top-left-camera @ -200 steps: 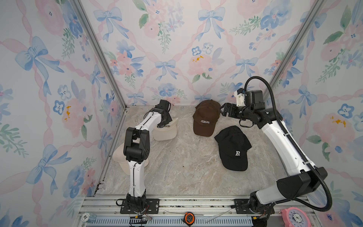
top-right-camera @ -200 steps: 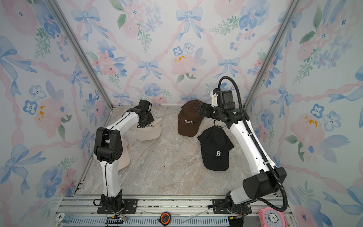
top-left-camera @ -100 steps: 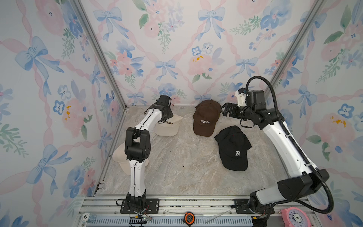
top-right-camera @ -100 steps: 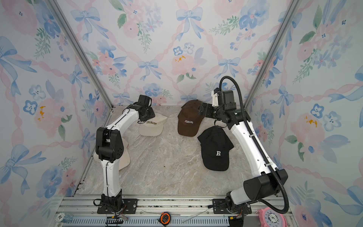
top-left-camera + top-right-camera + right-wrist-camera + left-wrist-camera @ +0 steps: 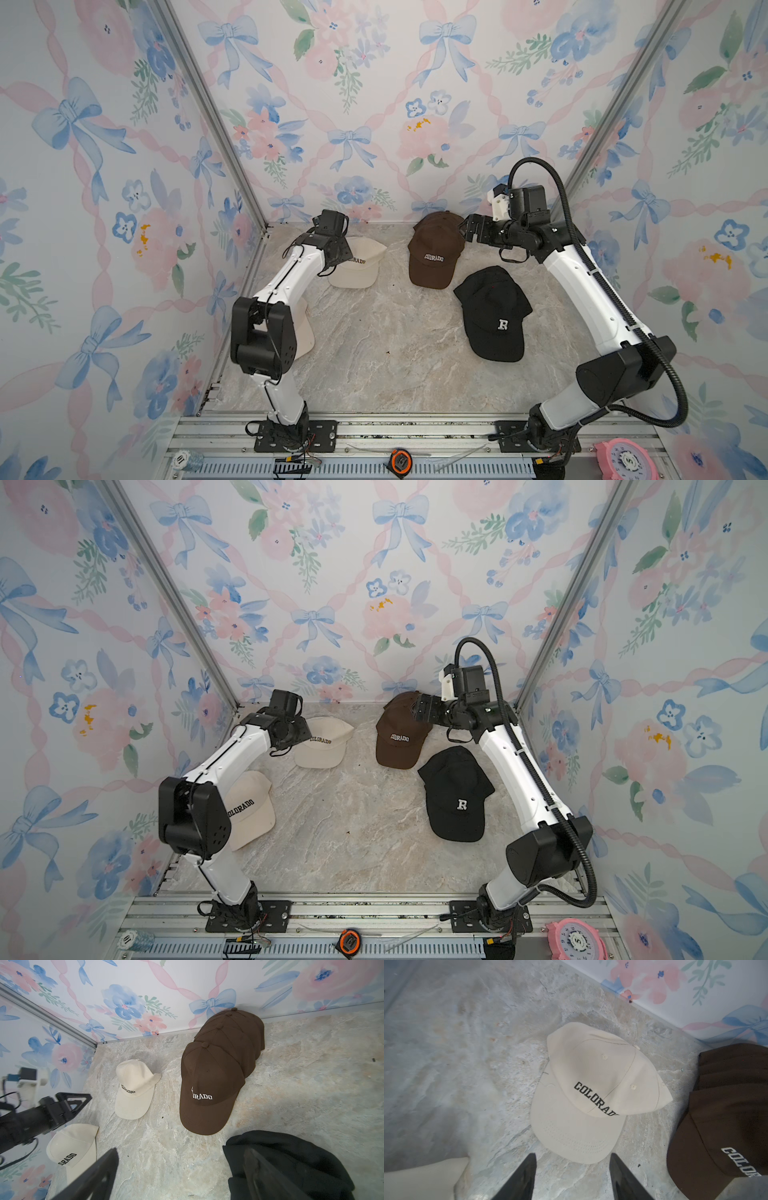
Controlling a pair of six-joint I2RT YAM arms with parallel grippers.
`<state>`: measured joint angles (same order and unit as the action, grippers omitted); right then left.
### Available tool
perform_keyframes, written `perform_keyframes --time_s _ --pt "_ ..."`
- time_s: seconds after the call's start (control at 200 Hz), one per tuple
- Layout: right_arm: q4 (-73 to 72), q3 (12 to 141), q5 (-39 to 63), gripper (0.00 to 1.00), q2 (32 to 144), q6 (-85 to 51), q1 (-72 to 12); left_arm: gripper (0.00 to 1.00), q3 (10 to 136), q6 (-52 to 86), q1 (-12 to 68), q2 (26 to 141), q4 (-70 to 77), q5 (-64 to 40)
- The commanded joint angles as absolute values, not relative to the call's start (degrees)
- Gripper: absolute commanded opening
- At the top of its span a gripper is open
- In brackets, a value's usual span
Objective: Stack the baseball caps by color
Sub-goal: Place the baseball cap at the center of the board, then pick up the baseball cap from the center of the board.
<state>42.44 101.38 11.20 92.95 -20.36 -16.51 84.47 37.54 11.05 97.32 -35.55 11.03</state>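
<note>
A cream cap (image 5: 357, 264) marked "COLORADO" lies flat near the back left, brim toward my left gripper (image 5: 572, 1154). That gripper is open just short of the brim, with nothing between its fingers. A second cream cap (image 5: 251, 808) lies beside the left arm's elbow, partly hidden in a top view. Several dark brown caps (image 5: 214, 1076) sit nested in a stack against the back wall. My right gripper (image 5: 180, 1150) hovers wide open and empty beside that stack. A black cap (image 5: 494, 316) with a white "R" lies front right of the brown stack.
Floral walls close in the marble table (image 5: 374, 374) on three sides. On the front rail lie a tape measure (image 5: 401, 461), a pink timer (image 5: 623, 459) and a roll of chips (image 5: 187, 459).
My left gripper opened and let go of the cream cap, which now rests on the table, lettering up. The gripper drew back a little. The right arm has moved slightly.
</note>
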Motion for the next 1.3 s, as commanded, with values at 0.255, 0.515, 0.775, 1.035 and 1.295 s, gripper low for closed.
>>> perform_keyframes --time_s 0.255,0.515,0.775,1.035,1.295 --pt "39.3 106.1 17.3 0.96 99.5 -20.0 -19.2 0.67 58.2 46.2 0.5 69.9 -44.4 18.3" --pt "37.9 107.1 19.7 0.96 101.2 -20.3 -19.4 0.72 52.9 47.7 -3.8 67.9 -44.9 20.5" --pt "37.6 106.4 19.4 0.96 100.7 -20.0 -19.4 0.75 52.6 46.6 -6.0 70.8 -44.4 21.3" --pt "38.0 106.7 18.6 0.96 100.7 -20.0 -19.3 0.73 51.5 42.8 -9.0 74.8 -39.9 20.3" --pt "38.1 107.3 18.0 0.96 101.3 -20.4 -19.3 0.61 52.3 39.7 -10.2 79.5 -36.1 18.7"
